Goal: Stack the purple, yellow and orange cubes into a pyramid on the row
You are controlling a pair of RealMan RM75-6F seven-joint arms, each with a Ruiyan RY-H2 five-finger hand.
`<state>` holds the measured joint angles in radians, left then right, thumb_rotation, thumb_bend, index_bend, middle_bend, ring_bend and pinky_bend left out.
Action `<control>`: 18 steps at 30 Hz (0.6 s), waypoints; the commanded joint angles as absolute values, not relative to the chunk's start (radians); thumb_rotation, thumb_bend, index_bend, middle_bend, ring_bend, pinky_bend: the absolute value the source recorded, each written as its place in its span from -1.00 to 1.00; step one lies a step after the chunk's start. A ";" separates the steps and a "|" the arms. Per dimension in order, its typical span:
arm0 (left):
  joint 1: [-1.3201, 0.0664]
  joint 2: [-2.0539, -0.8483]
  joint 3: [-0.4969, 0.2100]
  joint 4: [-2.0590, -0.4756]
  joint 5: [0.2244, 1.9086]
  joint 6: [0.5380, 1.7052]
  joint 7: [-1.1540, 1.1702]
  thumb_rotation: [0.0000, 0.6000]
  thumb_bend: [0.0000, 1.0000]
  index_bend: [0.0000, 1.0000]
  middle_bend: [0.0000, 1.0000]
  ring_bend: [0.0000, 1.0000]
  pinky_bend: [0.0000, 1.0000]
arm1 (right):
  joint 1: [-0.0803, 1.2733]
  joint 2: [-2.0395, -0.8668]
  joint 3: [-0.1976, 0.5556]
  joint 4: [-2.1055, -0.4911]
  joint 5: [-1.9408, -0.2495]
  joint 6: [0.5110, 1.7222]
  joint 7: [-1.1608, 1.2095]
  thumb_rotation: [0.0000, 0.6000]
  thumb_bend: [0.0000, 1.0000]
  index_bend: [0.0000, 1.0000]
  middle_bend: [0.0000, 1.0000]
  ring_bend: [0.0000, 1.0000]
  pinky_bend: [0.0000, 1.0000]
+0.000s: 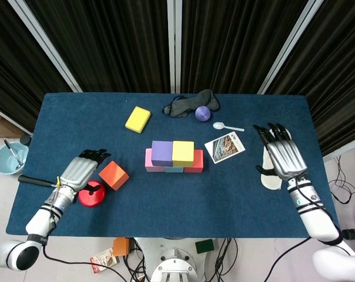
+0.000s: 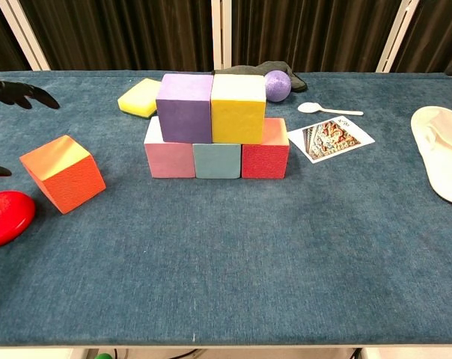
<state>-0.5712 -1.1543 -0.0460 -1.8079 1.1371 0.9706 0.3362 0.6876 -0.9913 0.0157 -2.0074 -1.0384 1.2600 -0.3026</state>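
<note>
While the printed card (image 1: 224,147) carries a patterned picture, its small lettering is too fine to read. At table centre, the purple cube (image 1: 162,152) and yellow cube (image 1: 183,153) sit on the pink, blue and red row (image 2: 216,158). At 8 o'clock lies the orange cube (image 1: 113,175), beside the left hand (image 1: 80,169), spread and empty. At 3 o'clock, the right hand (image 1: 281,155), also spread and empty, partly hides a white slipper (image 2: 443,150).

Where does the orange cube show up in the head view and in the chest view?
Head view: the orange cube lies lower left, beside the left hand.
Chest view: the orange cube lies far left, tilted on the cloth.
Shared landmark: the red disc lies just beside it in both.
</note>
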 commanded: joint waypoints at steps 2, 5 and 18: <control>-0.589 -1.178 -0.036 -1.751 1.202 0.950 0.317 1.00 -0.69 -0.72 -0.82 -0.77 -0.78 | 0.640 -0.986 0.008 -2.019 -1.091 1.279 -0.278 1.00 -0.65 -0.96 -0.75 -0.96 -1.00; -0.597 -1.197 -0.036 -1.722 1.241 0.947 0.298 1.00 -0.69 -0.72 -0.82 -0.77 -0.77 | 0.622 -0.993 0.015 -2.015 -1.101 1.278 -0.277 1.00 -0.65 -0.96 -0.75 -0.96 -1.00; -0.652 -1.197 -0.007 -1.685 1.244 0.861 0.381 1.00 -0.69 -0.71 -0.82 -0.77 -0.77 | 0.551 -1.016 0.049 -1.997 -1.096 1.275 -0.253 1.00 -0.65 -0.96 -0.75 -0.96 -1.00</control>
<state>-0.6509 -1.1971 -0.0072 -1.6866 1.2426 0.8623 0.3809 0.5539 -1.0144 0.0470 -1.9987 -1.0977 1.2753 -0.2547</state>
